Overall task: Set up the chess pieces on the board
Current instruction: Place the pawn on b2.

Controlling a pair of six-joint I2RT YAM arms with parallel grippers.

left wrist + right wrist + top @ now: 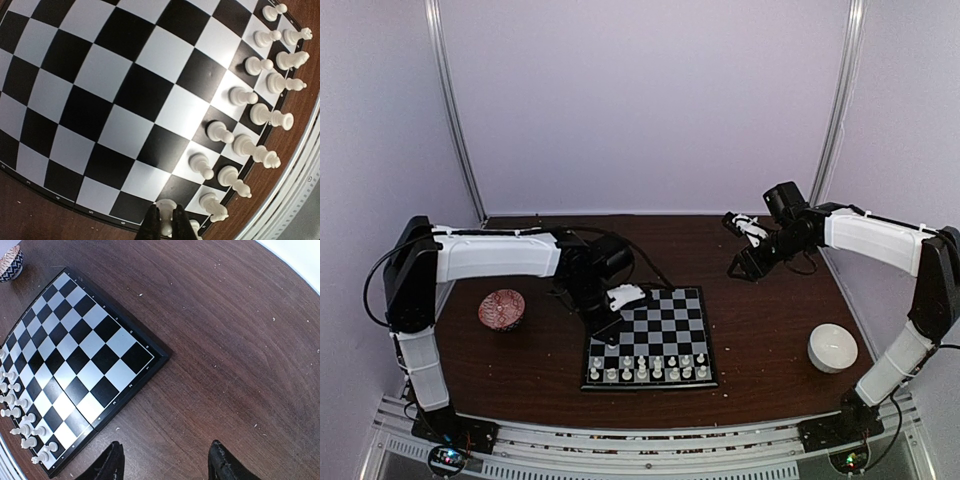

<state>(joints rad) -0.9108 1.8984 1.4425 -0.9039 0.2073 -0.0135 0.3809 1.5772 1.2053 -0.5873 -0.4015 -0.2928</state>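
Observation:
The black and white board (655, 325) lies at the table's middle. Several white chess pieces (648, 368) stand in two rows along its near edge; they also show in the left wrist view (260, 112) and the right wrist view (20, 415). My left gripper (609, 331) hangs over the board's left edge, just behind the rows. In the left wrist view it (167, 226) is shut on a white pawn (166, 209), held just over a square one in from the end of the pawn row. My right gripper (744, 246) is open and empty above the bare table right of the board (75, 355).
A red patterned bowl (502, 308) sits left of the board, and shows in the right wrist view (10, 262). A white bowl (832, 347) sits at the right front. Pale crumbs dot the brown table (240, 340). White walls close in the back and sides.

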